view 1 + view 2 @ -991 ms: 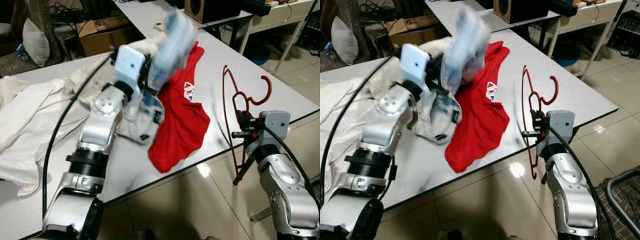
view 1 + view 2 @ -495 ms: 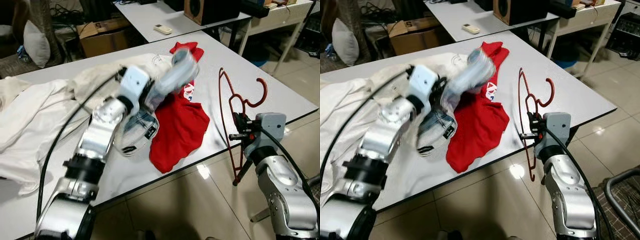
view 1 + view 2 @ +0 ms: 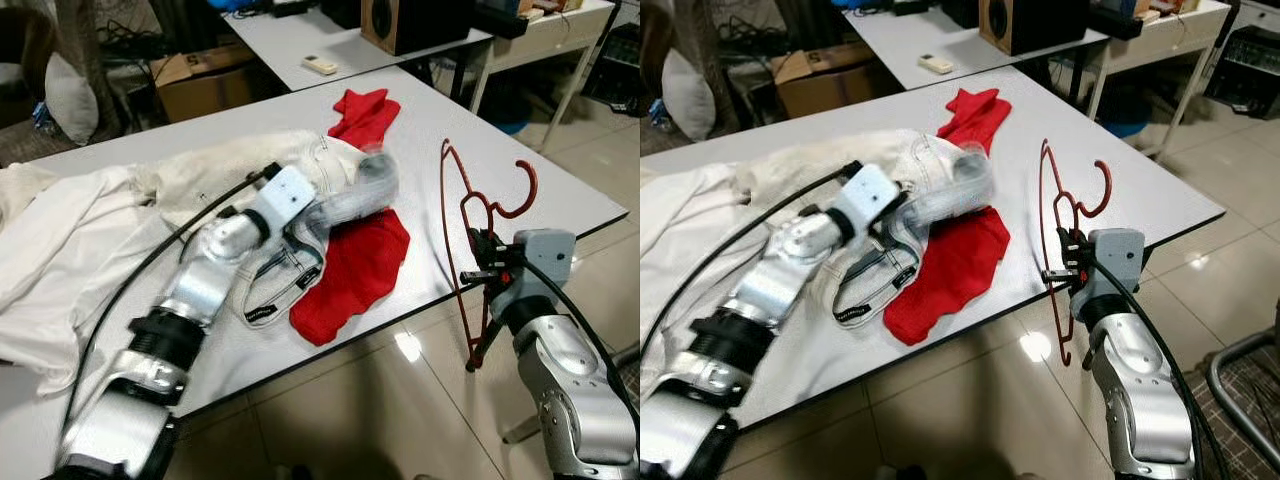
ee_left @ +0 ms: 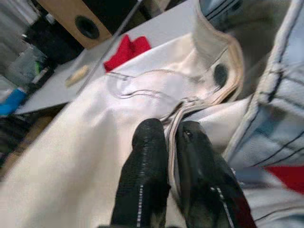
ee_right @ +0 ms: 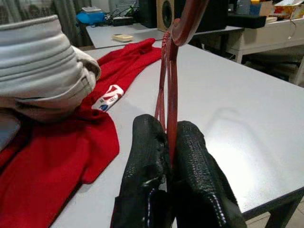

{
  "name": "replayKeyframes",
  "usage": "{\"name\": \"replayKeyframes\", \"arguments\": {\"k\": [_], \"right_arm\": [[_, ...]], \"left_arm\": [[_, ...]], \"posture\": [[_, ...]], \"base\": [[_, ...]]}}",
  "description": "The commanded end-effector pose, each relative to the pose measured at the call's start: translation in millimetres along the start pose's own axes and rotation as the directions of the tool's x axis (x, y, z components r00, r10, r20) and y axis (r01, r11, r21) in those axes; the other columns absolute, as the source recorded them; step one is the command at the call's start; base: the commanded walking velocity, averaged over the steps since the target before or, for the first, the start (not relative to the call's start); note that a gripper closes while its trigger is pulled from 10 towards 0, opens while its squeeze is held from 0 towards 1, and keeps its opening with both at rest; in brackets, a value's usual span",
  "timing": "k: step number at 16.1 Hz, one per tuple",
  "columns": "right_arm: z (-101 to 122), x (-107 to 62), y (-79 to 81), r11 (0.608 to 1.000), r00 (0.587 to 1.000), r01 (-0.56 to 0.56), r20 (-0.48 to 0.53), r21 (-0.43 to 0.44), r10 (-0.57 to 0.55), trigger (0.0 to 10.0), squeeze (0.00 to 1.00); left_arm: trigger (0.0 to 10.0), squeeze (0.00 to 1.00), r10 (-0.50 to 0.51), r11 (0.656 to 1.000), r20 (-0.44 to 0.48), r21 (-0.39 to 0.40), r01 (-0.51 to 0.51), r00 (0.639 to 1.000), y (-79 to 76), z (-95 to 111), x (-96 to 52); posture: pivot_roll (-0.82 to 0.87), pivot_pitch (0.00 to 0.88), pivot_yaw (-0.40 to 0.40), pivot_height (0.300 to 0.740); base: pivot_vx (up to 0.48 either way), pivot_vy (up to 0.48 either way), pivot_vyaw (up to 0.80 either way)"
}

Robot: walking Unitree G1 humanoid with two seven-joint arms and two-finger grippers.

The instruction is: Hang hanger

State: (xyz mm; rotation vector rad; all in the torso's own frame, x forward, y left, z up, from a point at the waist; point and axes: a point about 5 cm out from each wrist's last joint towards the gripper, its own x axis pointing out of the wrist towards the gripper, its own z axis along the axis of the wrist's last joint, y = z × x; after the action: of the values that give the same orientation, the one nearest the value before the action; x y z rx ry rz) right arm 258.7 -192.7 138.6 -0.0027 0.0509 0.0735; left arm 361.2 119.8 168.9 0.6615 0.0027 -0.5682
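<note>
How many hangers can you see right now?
1: a red hanger, held upright by the right gripper at the table's right edge. More may be hidden under the clothes.

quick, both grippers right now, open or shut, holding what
Left gripper: shut on the pale garment.
Right gripper: shut on the red hanger.

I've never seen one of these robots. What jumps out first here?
The red garment sprawled on the grey table, then the dark red hanger held upright by the right gripper at the table's edge. The left gripper pinches pale trousers beside it.
</note>
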Motion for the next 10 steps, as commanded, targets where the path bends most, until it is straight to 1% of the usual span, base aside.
{"name": "replayKeyframes", "arguments": {"k": [1, 3, 6, 10], "right_arm": [[1, -1.8, 0.2, 1.000, 1.000, 0.001, 0.015, 0.001, -0.001, 10.0, 0.00], [1, -1.4, 0.9, 1.000, 1.000, 0.000, 0.014, 0.003, 0.000, 10.0, 0.00], [0, -1.4, 1.2, 1.000, 1.000, -0.001, 0.012, 0.003, 0.000, 10.0, 0.00], [1, -1.7, 0.0, 1.000, 1.000, 0.006, 0.014, 0.004, -0.006, 10.0, 0.00]], "left_arm": [[10.0, 1.00, 0.002, 0.998, -0.034, 0.059, 0.000, 0.999, 8.3, -6, -5.6], [10.0, 1.00, -0.019, 0.997, -0.065, 0.080, 0.024, 0.998, 9.5, -9, -7.7], [10.0, 1.00, -0.064, 0.995, -0.098, 0.067, 0.071, 0.993, 6.0, -12, -8.8], [10.0, 1.00, -0.050, 0.995, -0.116, 0.077, 0.059, 0.992, 3.8, -16, -5.3]], "posture": [[-0.20, 0.000, 0.120, 0.740], [-0.20, 0.000, 0.119, 0.740], [-0.20, 0.000, 0.121, 0.740], [-0.20, 0.000, 0.123, 0.740]], "base": [[0.000, 0.000, 0.00], [0.000, 0.000, 0.00], [0.000, 0.000, 0.00], [0.000, 0.000, 0.00]]}}
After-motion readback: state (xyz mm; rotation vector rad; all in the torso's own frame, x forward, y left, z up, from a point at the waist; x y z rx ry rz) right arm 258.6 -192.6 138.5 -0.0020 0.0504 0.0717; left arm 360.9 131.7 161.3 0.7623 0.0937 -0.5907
